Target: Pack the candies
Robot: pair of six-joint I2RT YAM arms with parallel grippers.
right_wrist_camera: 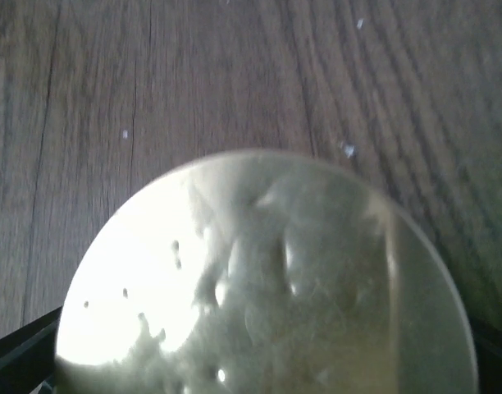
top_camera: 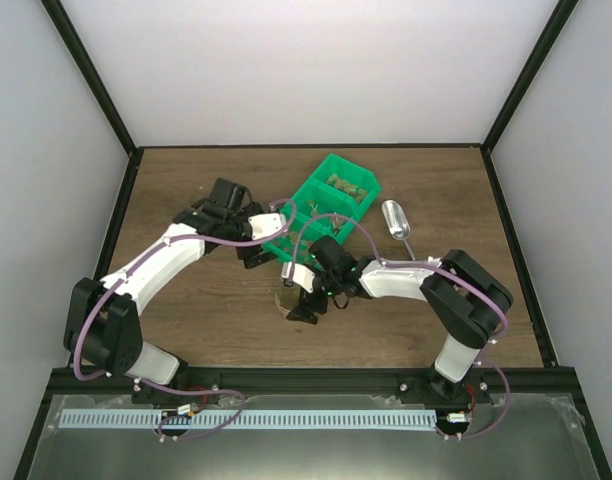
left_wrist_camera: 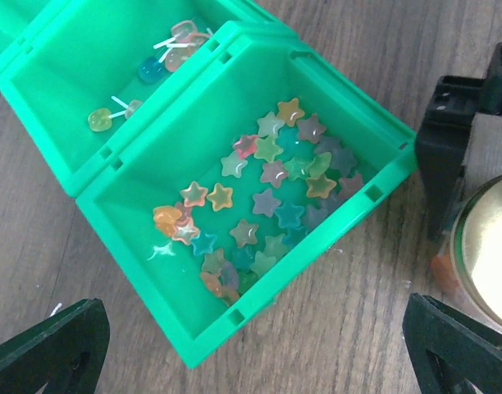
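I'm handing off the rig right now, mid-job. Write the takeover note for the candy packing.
Left gripper: open, empty, hovering over the green bin.
Right gripper: open, jaws either side of the tan lid; contact unclear.
Candies: star-shaped ones lying in that bin; lollipops in the bin next to it.
Metal scoop: lying on the table right of the bins, untouched.
Done: some candy apparently in the jar under the lid.
Left: probably remove the lid, scoop the candies across, then close up.
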